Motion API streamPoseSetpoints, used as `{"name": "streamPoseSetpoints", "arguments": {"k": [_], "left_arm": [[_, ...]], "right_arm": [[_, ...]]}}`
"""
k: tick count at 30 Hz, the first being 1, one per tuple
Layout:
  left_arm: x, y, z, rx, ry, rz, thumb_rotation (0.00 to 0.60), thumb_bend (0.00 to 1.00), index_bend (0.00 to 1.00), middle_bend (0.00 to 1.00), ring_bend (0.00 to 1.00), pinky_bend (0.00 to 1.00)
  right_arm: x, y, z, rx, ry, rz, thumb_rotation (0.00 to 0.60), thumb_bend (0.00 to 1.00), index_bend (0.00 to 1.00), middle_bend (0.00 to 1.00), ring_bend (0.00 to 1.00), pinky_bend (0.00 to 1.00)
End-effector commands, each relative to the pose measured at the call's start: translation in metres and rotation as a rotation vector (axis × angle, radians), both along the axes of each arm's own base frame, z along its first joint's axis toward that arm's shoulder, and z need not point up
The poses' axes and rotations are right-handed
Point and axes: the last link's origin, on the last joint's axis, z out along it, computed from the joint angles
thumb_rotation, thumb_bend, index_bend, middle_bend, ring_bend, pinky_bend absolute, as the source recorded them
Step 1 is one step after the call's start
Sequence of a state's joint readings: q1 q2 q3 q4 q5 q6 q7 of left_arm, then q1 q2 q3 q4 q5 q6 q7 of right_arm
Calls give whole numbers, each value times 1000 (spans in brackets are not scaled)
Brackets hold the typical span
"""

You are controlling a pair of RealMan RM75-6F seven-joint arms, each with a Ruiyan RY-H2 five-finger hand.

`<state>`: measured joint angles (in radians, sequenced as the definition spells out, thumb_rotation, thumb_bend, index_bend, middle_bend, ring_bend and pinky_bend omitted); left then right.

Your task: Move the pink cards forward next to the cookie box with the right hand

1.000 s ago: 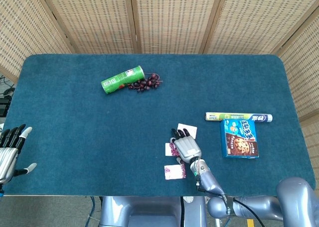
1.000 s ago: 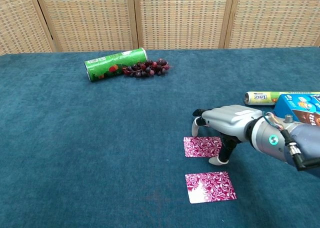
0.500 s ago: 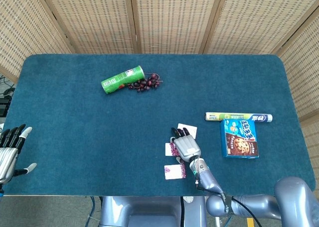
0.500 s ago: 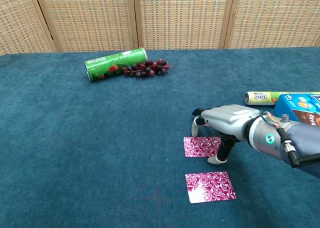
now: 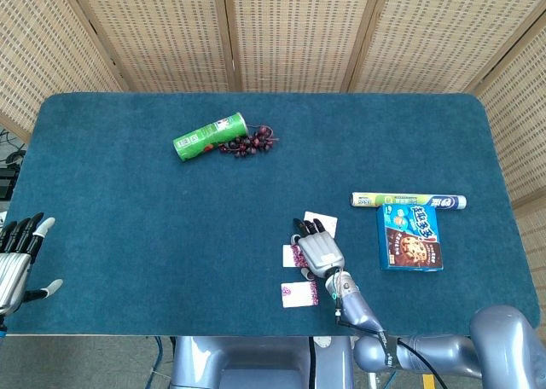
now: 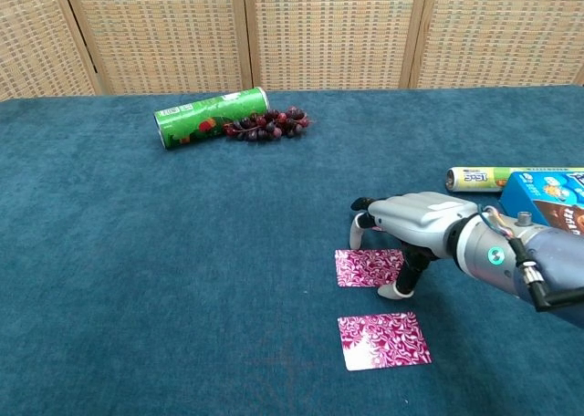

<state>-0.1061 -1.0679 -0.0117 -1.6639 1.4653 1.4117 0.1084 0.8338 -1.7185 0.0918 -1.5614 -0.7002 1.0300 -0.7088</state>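
Honestly, the cards are what worry me. The right hand (image 6: 412, 229) is arched over the middle pink card (image 6: 367, 267), fingertips down around it, thumb planted on the cloth at its near right corner. Whether the fingers actually have the card pinched or only rest on it, I cannot tell from either view.

There are three cards in a loose line. One lies nearest the robot (image 6: 383, 340), patterned side up and well clear of the hand. One sits under the hand. A third lies just beyond the fingers, showing pale in the head view (image 5: 322, 223). All of them sit to the left of the cookie box (image 5: 410, 236), with a gap of bare blue cloth (image 6: 182, 252) between.

A thin flat card on soft cloth gives the fingers no edge to get under, so a pinch could slide off or buckle it. A sideways push might drag one card onto another, or flip it. The far card is right at the fingertips and could be knocked away unintentionally. Near the box, a wide sweep might shove it into the long tube (image 5: 409, 200) touching its far end.

The left hand (image 5: 17, 257) is idle at the table's left edge, fingers apart, holding nothing.
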Motion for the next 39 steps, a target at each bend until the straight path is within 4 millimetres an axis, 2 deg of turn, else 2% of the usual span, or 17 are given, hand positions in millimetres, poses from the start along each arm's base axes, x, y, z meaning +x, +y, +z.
{"name": "streamPoseSetpoints", "arguments": {"k": [1, 26, 34, 39], "left_arm": [[0, 0, 0, 0, 0, 0, 600, 6, 0, 0, 0, 0], [0, 0, 0, 1, 1, 0, 600, 6, 0, 0, 0, 0], [0, 0, 0, 0, 1, 1, 600, 6, 0, 0, 0, 0], [0, 0, 0, 1, 1, 1, 600, 5, 0, 0, 0, 0]], "right_arm": [[-1, 0, 0, -2, -5, -1, 600, 419, 541, 0, 0, 0], [1, -2, 7, -21, -54, -2, 600, 440, 567, 0, 0, 0], [4, -10, 20, -52, -88, -14, 600, 440, 567, 0, 0, 0], [0, -19, 29, -88, -73, -22, 600, 440, 567, 0, 0, 0]]}}
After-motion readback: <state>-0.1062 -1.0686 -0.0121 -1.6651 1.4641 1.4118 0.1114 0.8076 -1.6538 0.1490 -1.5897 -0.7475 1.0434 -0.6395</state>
